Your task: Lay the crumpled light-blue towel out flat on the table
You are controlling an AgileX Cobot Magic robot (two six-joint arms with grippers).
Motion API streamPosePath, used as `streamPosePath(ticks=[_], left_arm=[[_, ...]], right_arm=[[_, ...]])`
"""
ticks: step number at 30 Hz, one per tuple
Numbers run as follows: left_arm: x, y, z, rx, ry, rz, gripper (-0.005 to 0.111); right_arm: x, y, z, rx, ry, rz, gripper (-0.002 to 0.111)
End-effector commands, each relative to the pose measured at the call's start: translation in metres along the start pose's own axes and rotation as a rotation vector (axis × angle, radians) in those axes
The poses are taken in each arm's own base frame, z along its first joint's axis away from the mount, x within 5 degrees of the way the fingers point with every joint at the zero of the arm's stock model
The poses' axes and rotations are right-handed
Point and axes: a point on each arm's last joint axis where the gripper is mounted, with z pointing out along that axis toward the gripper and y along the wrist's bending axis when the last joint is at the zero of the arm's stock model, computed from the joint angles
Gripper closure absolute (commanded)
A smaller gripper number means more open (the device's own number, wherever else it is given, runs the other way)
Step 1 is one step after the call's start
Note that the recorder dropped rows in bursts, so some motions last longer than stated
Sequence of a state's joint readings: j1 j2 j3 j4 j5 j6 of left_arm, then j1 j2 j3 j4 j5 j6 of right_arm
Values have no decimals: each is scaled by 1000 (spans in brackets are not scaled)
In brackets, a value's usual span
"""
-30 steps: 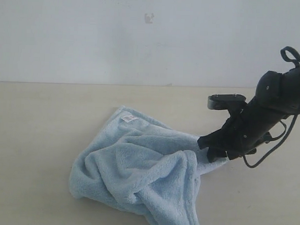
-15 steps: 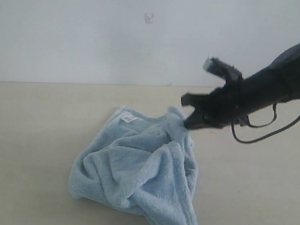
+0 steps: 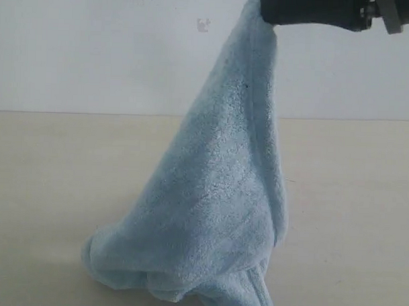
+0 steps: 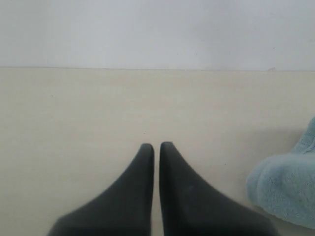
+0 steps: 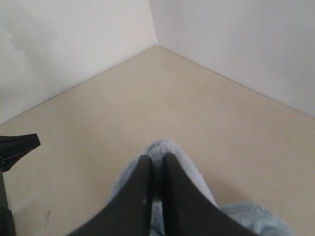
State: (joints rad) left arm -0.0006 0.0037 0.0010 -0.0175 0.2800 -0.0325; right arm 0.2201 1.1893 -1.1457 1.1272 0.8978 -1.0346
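The light-blue towel [image 3: 217, 187] hangs in a tall cone from my right gripper [image 3: 266, 11], which is shut on one corner near the top of the exterior view. Its lower part still bunches on the beige table [image 3: 49, 188]. In the right wrist view the towel [image 5: 162, 147] pokes out past the closed gripper [image 5: 155, 160]. My left gripper [image 4: 153, 146] is shut on nothing, well above bare table, with a fold of the towel [image 4: 288, 184] off to one side. The white label is hidden.
A plain white wall [image 3: 94, 48] runs behind the table. The right wrist view shows a wall corner [image 5: 153, 29] and part of the other arm [image 5: 15, 147] at the frame edge.
My right gripper has risen from table level to the top of the exterior view, pulling the gripped corner up. The towel went from a crumpled heap to a hanging cone.
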Motion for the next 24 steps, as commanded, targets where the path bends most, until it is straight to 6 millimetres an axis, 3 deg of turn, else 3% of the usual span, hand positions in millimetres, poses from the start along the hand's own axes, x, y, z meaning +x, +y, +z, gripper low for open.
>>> streamPosePath(ticks=[1,7,13,17,19,24], left_arm=[[-1,-1,0,10,-7,3,103],[-1,-1,0,10,-7,3,103],[-1,-1,0,10,-7,3,103],[-1,-1,0,10,-7,3,103],[-1,-1,0,10,-7,3,103],[-1,-1,0,10,-7,3,103]], right_arm=[[25,-6,19,-21,59,124,108],[72,39,82,-298,271,91,108],[117,110,138,-503,447,-28,108],[142,127,158,-501,530,-69,108],[150,126,163,-496,567,-61,101],[154,124,166,-470,590,-28,63]])
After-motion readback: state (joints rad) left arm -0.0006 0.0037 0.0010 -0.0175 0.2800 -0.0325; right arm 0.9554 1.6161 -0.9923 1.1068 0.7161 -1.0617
